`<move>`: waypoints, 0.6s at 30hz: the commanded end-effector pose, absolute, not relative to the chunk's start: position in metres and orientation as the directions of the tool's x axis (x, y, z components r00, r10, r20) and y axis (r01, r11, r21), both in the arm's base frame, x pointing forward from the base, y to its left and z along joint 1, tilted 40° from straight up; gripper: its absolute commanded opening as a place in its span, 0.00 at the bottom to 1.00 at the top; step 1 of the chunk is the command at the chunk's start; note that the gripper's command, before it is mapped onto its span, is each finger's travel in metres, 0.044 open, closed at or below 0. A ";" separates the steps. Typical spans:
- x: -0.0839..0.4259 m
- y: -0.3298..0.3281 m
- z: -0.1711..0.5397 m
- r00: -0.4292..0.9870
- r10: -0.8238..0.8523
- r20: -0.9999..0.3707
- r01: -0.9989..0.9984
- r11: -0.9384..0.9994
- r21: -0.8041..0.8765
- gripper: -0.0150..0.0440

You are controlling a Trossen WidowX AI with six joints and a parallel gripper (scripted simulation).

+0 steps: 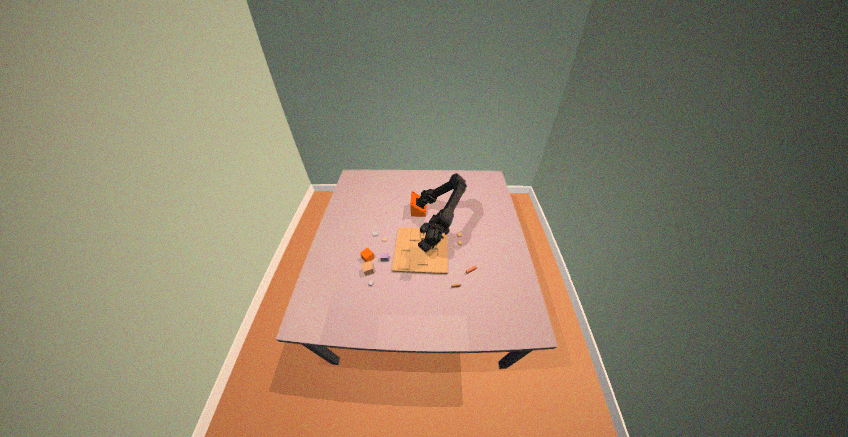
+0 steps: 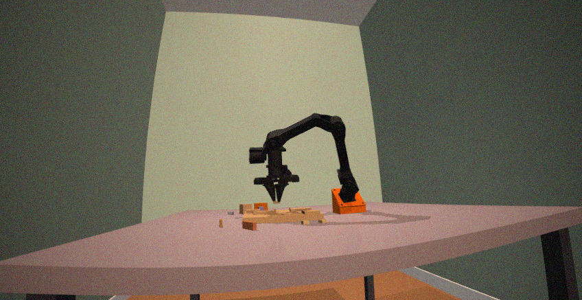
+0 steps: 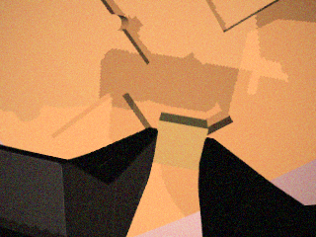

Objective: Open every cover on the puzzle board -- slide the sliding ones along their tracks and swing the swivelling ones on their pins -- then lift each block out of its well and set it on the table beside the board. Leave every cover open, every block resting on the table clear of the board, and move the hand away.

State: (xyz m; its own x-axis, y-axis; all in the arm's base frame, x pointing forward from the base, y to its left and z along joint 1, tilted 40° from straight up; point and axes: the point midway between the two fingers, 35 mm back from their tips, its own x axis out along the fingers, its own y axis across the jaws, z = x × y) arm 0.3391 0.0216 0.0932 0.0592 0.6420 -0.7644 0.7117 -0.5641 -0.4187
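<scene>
The tan puzzle board (image 1: 396,266) (image 2: 271,217) (image 3: 44,49) lies on the table. Its covers are the same tan, so how far each stands open is hard to tell. The wrist view shows dark narrow slots and a raised square edge at the top. My gripper (image 2: 276,201) (image 3: 180,142) points down and is shut on a small pale yellow block (image 3: 180,145), held above the board. Two small yellowish blocks, a nearer one (image 1: 459,243) and a farther one (image 1: 459,234), lie on the table right of the board. The arm hides part of the board in the top view.
Left of the board lie an orange cube (image 1: 367,254), a tan cube (image 1: 367,268), a purple block (image 1: 384,257) and several small pale pieces. Front right are a red-orange bar (image 1: 471,269) (image 2: 249,226) and a tan stick (image 1: 455,285) (image 2: 220,223). The orange arm base (image 2: 348,206) stands behind.
</scene>
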 end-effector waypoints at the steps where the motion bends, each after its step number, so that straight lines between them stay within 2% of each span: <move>1: 0.340 0.010 0.106 0.068 0.636 -0.768 0.997 -0.015 0.076 0.39; 9: 0.340 0.006 0.111 0.068 0.636 -0.768 0.913 0.271 0.306 0.39; 18: 0.339 0.001 0.117 0.068 0.636 -0.769 0.666 0.545 0.510 0.39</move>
